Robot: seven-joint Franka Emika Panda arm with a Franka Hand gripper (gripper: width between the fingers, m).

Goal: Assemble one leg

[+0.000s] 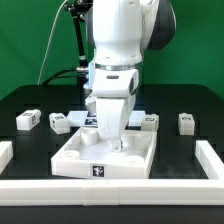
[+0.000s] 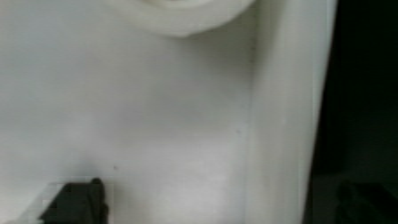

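Observation:
My gripper [image 1: 114, 138] is low over the large flat white square panel [image 1: 75, 155], near its middle right. In the wrist view the panel's top face [image 2: 160, 120] fills the picture, with a round corner socket [image 2: 178, 15] and the panel's edge against the black table. One dark fingertip [image 2: 75, 200] shows far out to the side; the other is lost against the dark table. The jaws stand wide apart with the panel's raised edge between them. The legs lie loose on the table: two at the exterior view's left [image 1: 27, 120] [image 1: 60, 122], two at its right [image 1: 186, 121].
A white rim [image 1: 212, 160] borders the black table at the front and sides. Another small white part [image 1: 150, 120] lies behind the panel next to the arm. A green backdrop and cables stand behind.

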